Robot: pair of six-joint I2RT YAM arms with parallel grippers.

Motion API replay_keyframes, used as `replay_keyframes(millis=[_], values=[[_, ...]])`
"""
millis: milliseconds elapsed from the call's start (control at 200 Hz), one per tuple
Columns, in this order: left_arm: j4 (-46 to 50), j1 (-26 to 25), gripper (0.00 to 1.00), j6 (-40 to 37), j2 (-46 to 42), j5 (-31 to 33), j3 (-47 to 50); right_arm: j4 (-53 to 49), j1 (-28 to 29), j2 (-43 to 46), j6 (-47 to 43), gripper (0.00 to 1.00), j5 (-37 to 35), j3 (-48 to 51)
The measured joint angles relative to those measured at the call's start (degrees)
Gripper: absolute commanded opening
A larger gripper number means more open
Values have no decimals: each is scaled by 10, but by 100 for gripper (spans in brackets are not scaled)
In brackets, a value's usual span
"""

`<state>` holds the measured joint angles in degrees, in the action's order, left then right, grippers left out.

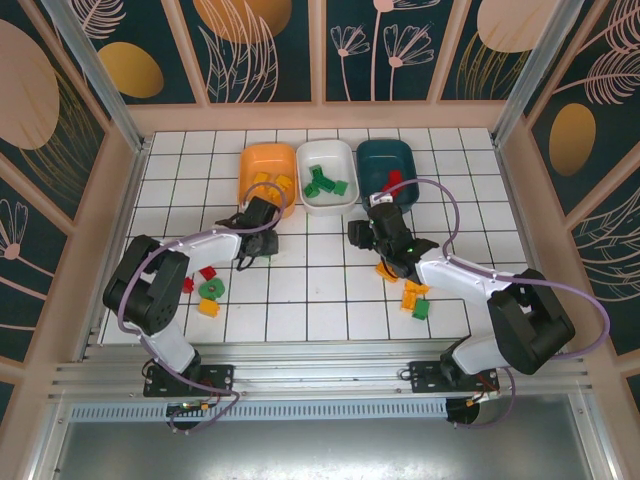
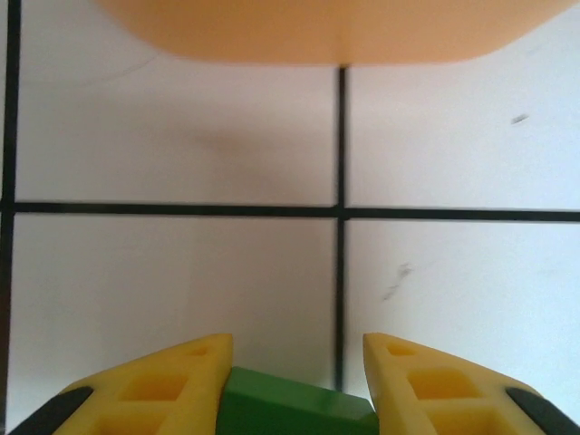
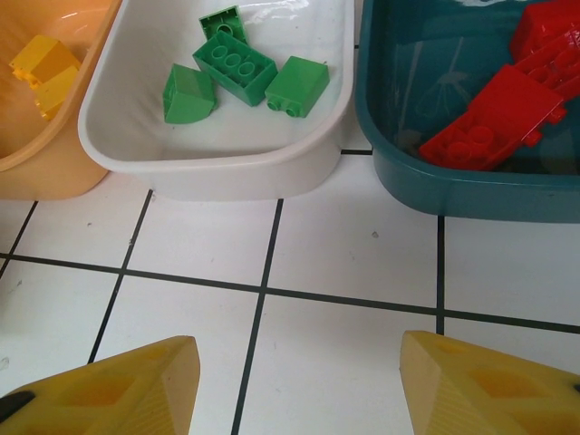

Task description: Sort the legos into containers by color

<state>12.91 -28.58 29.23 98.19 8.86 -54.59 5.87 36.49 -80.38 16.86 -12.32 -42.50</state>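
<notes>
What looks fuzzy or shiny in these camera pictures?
Left wrist view: the orange tub has a soft, smeared edge, and the green brick pinched in the left gripper is fairly sharp. Right wrist view: sharp, with bright glare streaks on the white tub and teal tub. Top view: even light, soft shadows on the table.

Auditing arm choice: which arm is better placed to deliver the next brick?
Left: the left tool grips a green brick near the orange tub, white tub alongside; the right tool hangs open, empty.
</notes>
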Motion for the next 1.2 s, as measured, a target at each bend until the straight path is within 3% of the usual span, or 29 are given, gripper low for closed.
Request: replay_keyframes(millis=[235,475,576,651,836,876,1041,1201], values=[[18,-35,22,2,27,-37,-148,0,-4,4,5,60,-17,3],[19,-40,21,0,173,-69,-365,0,-31,28,19,60,-18,19],[31,-40,26,-5,246,-75,-452,0,-32,31,21,60,-18,20],[50,-40,41,-8,294,-76,-516,0,-32,33,22,62,-18,21],[103,-40,97,-28,376,-73,-668,0,-35,53,24,65,-18,27],[110,-40,99,-33,379,-69,-686,0,-36,57,26,65,-18,28],[109,-40,99,-36,344,-53,-676,4,-36,68,26,65,-20,36],[41,-39,98,-25,172,-34,-433,0,-36,74,32,65,-45,40]])
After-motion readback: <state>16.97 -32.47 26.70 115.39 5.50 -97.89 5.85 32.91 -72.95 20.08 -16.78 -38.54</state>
